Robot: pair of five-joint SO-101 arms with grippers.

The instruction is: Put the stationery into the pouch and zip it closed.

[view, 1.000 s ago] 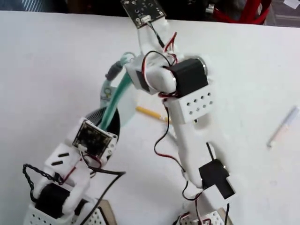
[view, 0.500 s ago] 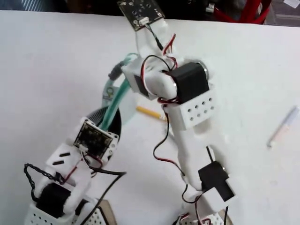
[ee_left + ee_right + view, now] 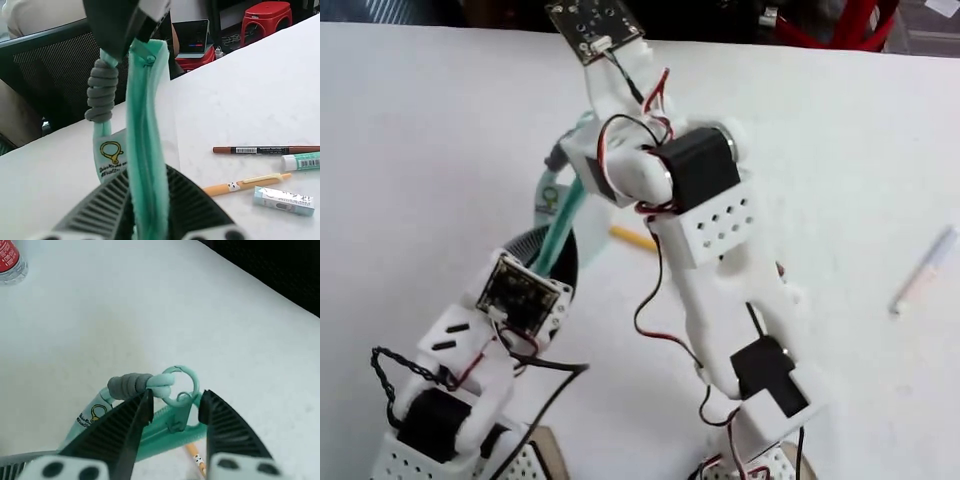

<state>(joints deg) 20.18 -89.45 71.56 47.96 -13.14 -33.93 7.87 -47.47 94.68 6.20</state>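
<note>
The mint-green pouch stands on edge, zipper uppermost. My left gripper is shut on its near end. At the far end my right gripper is open, its fingers on either side of the zipper pull, just below the ring and grey knotted cord. The left wrist view shows the right gripper over the pouch's top end. On the table beside the pouch lie a yellow pencil, a brown pen, an eraser and a green-white tube.
A pale pen lies far off to the right on the white table. A bottle stands at the table's far corner. A black chair and red stool are beyond the table edge.
The right arm has swung to the left over the pouch's far end. The left arm and the pouch have stayed where they were.
</note>
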